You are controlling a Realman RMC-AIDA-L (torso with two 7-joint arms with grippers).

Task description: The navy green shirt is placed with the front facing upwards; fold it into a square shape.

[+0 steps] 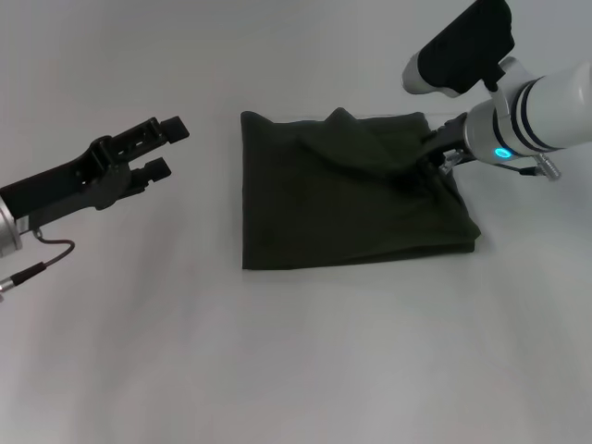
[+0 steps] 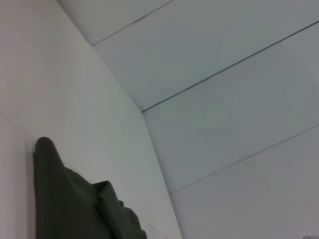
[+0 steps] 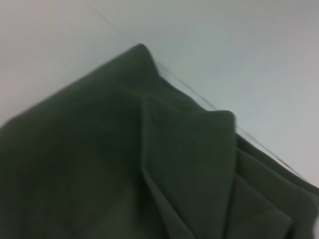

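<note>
The navy green shirt [image 1: 342, 199] lies folded into a rough square at the middle of the white table, with no print showing. Its far right part is rumpled, and a raised ridge runs toward my right gripper [image 1: 433, 153]. That gripper sits at the shirt's far right edge, shut on a pinch of the cloth. The right wrist view shows the shirt [image 3: 124, 164] close up, with layered folds. My left gripper [image 1: 166, 149] hangs open and empty to the left of the shirt, apart from it. In the left wrist view only a corner of the shirt [image 2: 70, 204] shows.
The white table [image 1: 296, 370] stretches around the shirt on all sides. A thin cable [image 1: 46, 254] hangs under my left arm at the left edge. A pale wall with seams [image 2: 224, 99] rises behind the table.
</note>
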